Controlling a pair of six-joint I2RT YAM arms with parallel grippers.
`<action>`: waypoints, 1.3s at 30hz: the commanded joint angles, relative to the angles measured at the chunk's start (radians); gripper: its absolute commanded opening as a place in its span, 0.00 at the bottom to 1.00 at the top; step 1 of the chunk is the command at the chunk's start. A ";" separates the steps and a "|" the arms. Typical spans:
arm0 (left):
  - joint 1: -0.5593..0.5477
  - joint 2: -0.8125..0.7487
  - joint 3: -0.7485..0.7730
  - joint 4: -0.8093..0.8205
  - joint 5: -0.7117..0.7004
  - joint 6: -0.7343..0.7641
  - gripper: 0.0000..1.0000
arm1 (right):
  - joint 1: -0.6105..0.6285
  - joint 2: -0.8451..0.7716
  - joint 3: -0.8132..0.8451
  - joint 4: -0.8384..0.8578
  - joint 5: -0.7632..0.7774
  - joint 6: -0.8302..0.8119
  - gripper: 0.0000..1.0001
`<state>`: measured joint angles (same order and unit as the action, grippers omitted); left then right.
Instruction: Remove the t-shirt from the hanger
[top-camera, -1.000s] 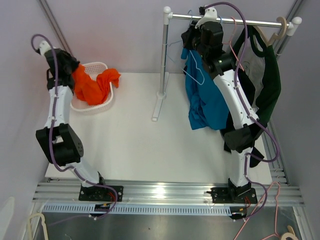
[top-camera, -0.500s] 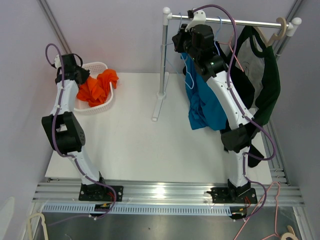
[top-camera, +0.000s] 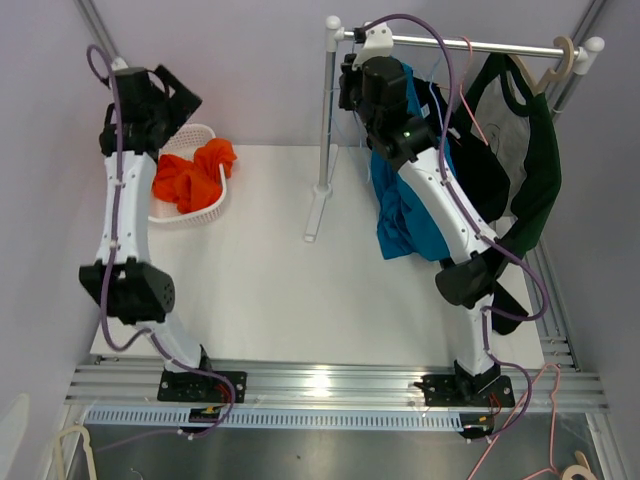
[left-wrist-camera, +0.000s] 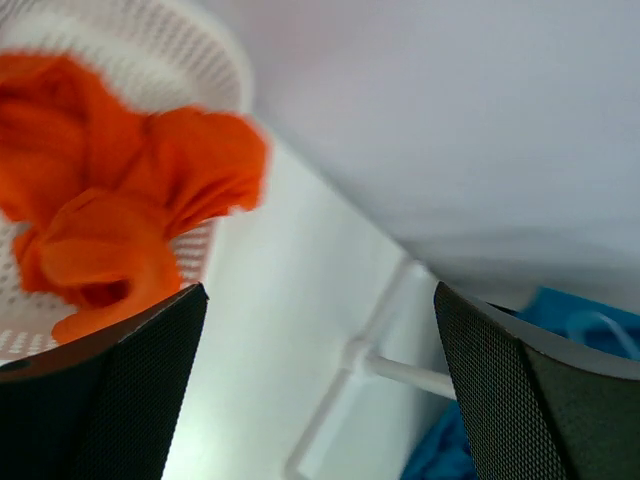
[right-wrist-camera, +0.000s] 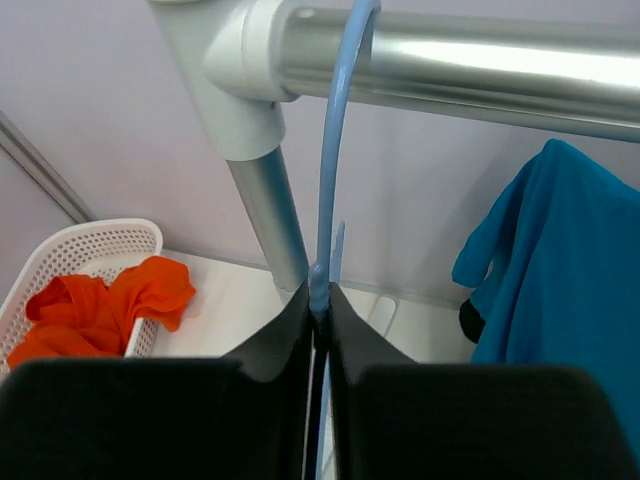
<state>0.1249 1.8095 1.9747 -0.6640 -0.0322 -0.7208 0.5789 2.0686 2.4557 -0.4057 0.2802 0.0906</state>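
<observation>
We note pale lilac-grey walls (top-camera: 250, 70) on three sides, plain and evenly lit. The white tabletop (top-camera: 280, 290) is matte, with soft shadows. Aluminium rails (top-camera: 330, 385) along its near edge carry one bright glare spot. A white-posted clothes rack (top-camera: 327, 110) stands at the back, its chrome bar (top-camera: 500, 44) running right. A slanted metal strut (top-camera: 92, 22) crosses the left corner.

The t-shirt (top-camera: 190, 175) is bright orange, and the basket (top-camera: 215, 205) is white with a fine perforated mesh. The second shirt (top-camera: 405, 215) is teal-blue, and the garment (top-camera: 543, 190) is dark green and white. The hanger (right-wrist-camera: 335, 150) is pale blue, the rail (top-camera: 510, 46) silvery, the worktop (top-camera: 270, 290) plain white and the cables (top-camera: 440, 50) purple.
</observation>
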 joint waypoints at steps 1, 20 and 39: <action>-0.042 -0.200 0.108 -0.035 -0.014 0.103 1.00 | 0.033 0.022 0.029 0.007 0.094 -0.072 0.22; -0.350 -0.450 0.033 -0.076 -0.139 0.296 0.99 | -0.235 -0.271 -0.080 -0.275 -0.157 0.084 0.64; -0.464 -0.478 -0.056 -0.040 -0.224 0.382 0.99 | -0.326 -0.179 -0.044 -0.248 -0.213 0.029 0.63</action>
<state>-0.3271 1.3590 1.9270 -0.7364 -0.2367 -0.3744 0.2604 1.8782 2.3711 -0.6899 0.0811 0.1528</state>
